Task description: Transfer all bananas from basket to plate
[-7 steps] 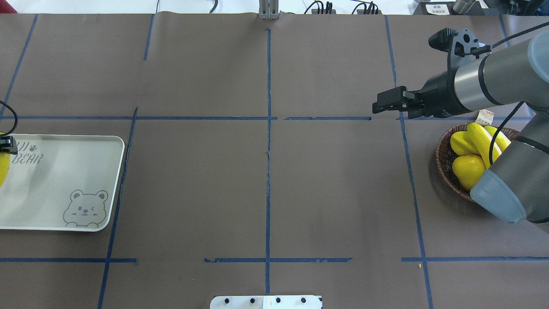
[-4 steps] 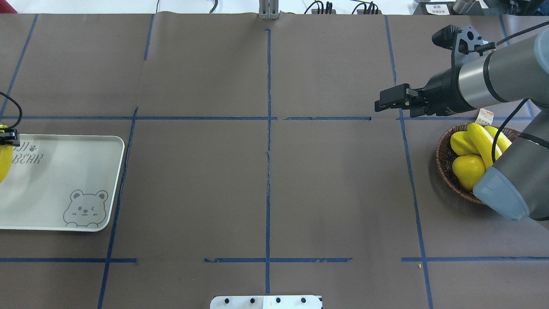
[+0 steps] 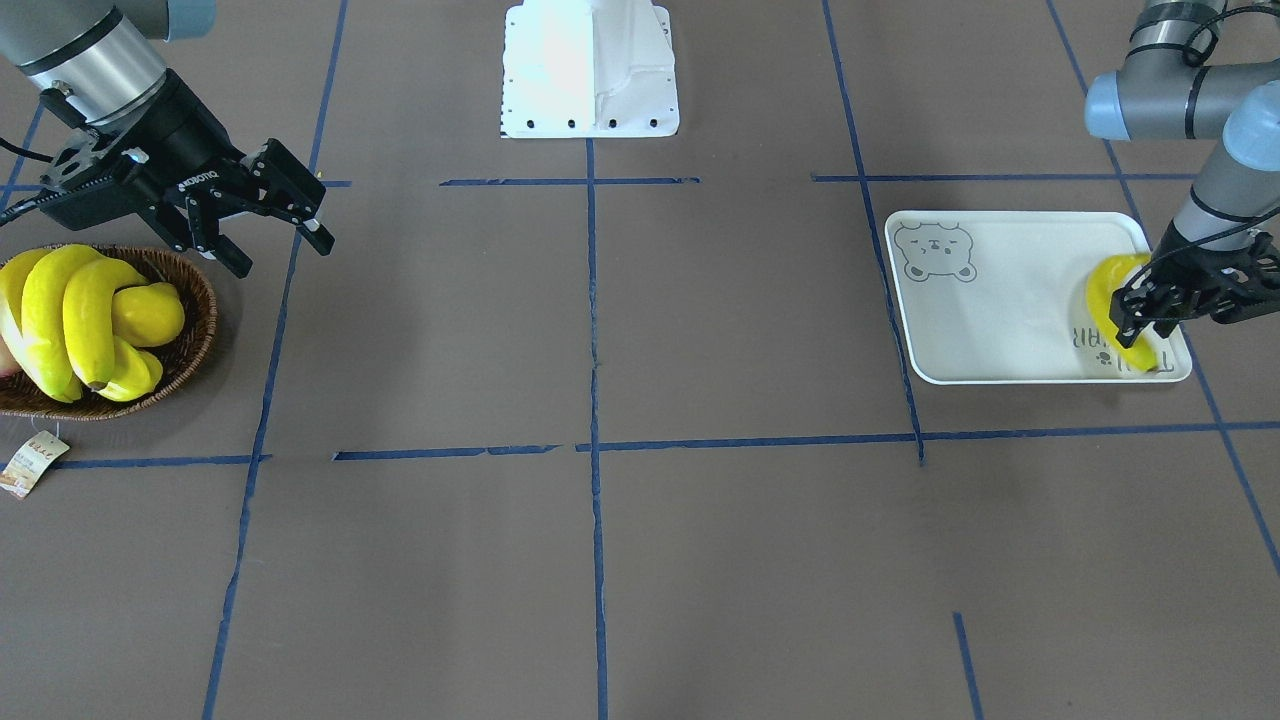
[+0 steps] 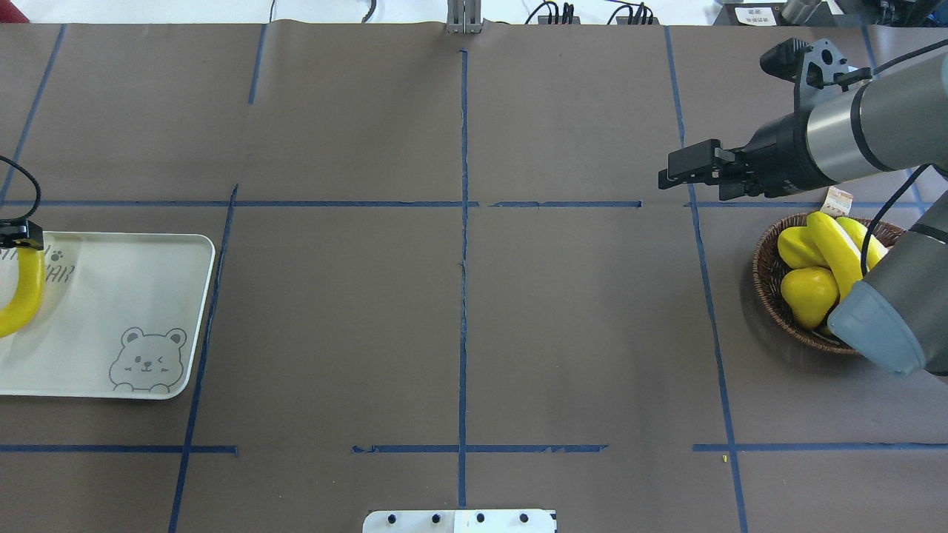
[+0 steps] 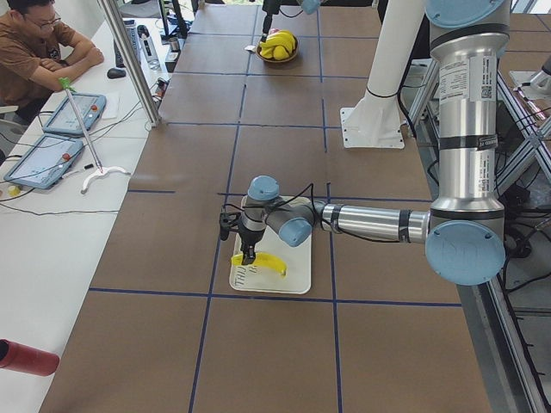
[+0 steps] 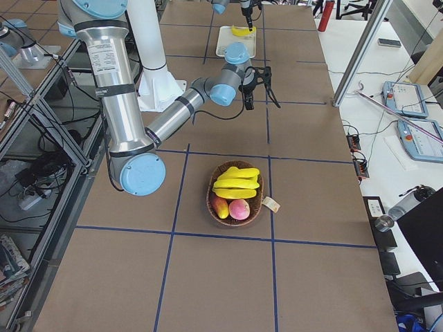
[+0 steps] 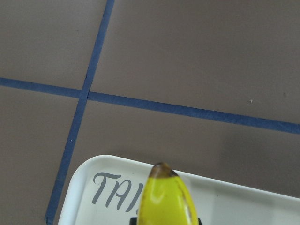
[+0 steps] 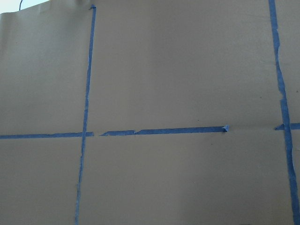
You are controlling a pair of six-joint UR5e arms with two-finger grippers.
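Movement over the last second was slight at both ends of the brown paper-covered table (image 4: 333, 133). At the left, the flat rectangular pale white plate (image 4: 133, 296) with its grey bear face print lay just where it had been. Over its outer end the left gripper (image 3: 1135, 333) was opening its two black fingers about one long, curved, bright yellow banana (image 4: 26, 289) near a dark tip. That banana, a second ago only a sliver at the edge of the overhead view, had swung further in over the plate, its curve now plain beside the grey lettering. Whether it rested on the plate or hung just above it I could not tell.

Farther right, the right gripper (image 3: 285, 252) hovered above the table with its fingers spread wide and nothing between them. It had drawn back a little toward the shallow oval basket of dark brown woven wicker (image 4: 766, 296) near it. The basket had not shifted. In it the remaining bananas (image 4: 833, 244) lay heaped with a rounder yellow fruit (image 4: 807, 292). The right arm's grey elbow (image 4: 881, 326) hid part of it, and a small paper tag (image 4: 839, 200) lay on the table just past its rim.
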